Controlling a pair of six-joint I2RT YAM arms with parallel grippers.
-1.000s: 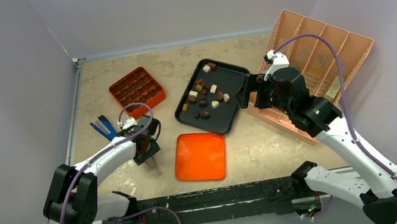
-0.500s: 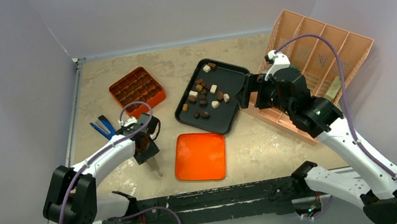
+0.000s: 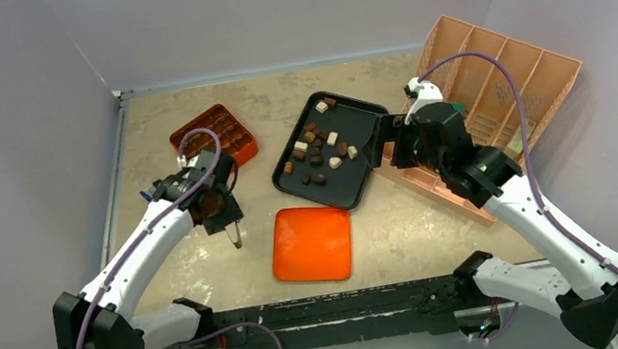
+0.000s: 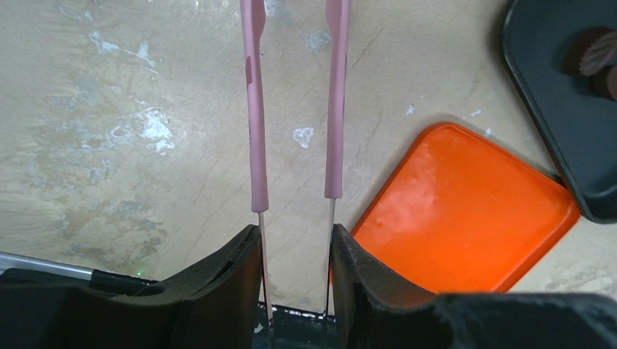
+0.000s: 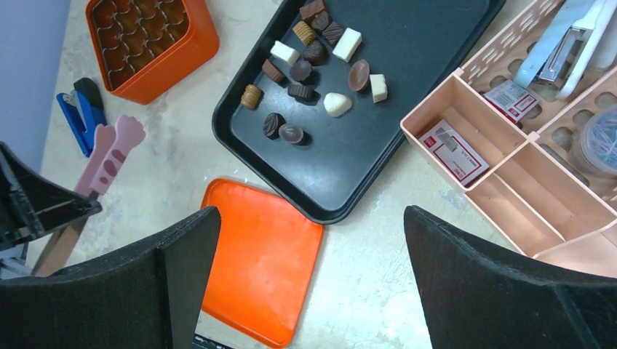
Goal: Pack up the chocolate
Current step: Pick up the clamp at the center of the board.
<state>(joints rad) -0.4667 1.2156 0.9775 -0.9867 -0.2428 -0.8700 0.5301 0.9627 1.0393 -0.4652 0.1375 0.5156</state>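
Note:
The chocolate [image 3: 317,150] is several dark, mid-brown and cream pieces lying loose on the black tray [image 3: 358,181], also seen in the right wrist view as chocolate [image 5: 313,69] on the tray [image 5: 378,145]. The orange compartmented box [image 3: 213,136] stands at the back left. My left gripper [image 3: 219,212] is shut on pink tongs [image 4: 255,109], their two arms pressed between its fingers [image 4: 218,291], above bare table left of the orange lid [image 3: 312,243]. My right gripper [image 5: 311,215] stands wide open over the tray's near-right edge, holding nothing.
A blue stapler [image 3: 161,198] lies left of the left gripper. A peach compartmented organizer [image 3: 498,88] with small office items leans at the right wall. The orange lid [image 4: 466,211] lies flat just in front of the tray. Walls close in at left, right and back.
The left arm has risen and swung back-left with the tongs, and its jaws have narrowed on them. The right gripper has hardly moved and stays open.

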